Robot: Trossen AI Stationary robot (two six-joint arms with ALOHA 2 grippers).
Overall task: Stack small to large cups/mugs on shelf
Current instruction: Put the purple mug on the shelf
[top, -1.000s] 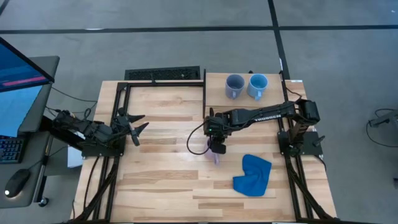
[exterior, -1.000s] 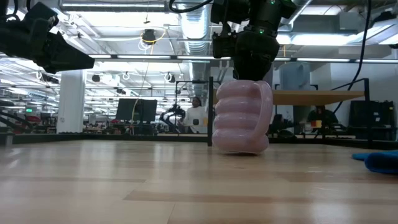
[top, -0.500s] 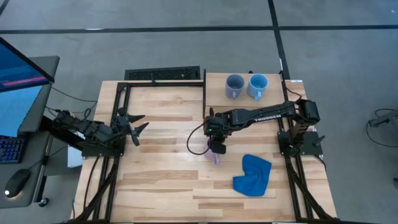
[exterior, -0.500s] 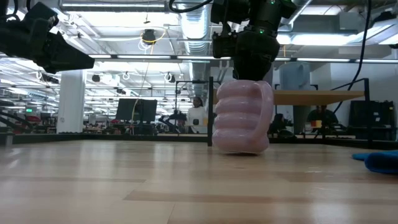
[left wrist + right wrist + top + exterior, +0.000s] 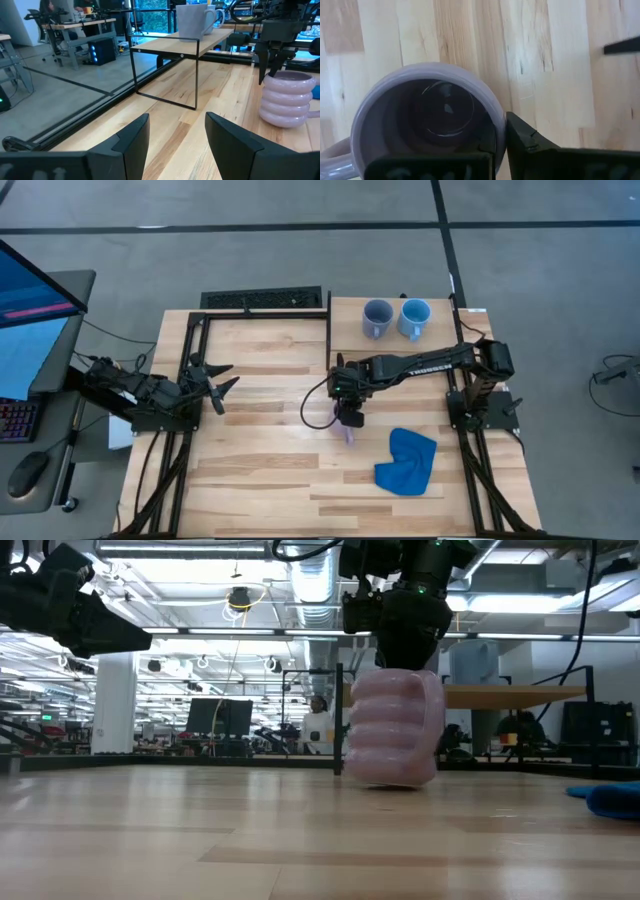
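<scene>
The lilac mug (image 5: 391,727) stands upright mid-table, its rim pinched between the nearly closed fingers of the right gripper (image 5: 349,416), so the grasp looks made and next comes a lift toward the shelf (image 5: 392,345); the left gripper (image 5: 220,385) waits, spread open.

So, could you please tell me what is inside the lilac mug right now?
The lilac mug looks empty: its glossy bottom shows only reflections. One finger of the right gripper reaches inside its rim, the other outside. The gripper body hides the nearest part of the interior.
</scene>
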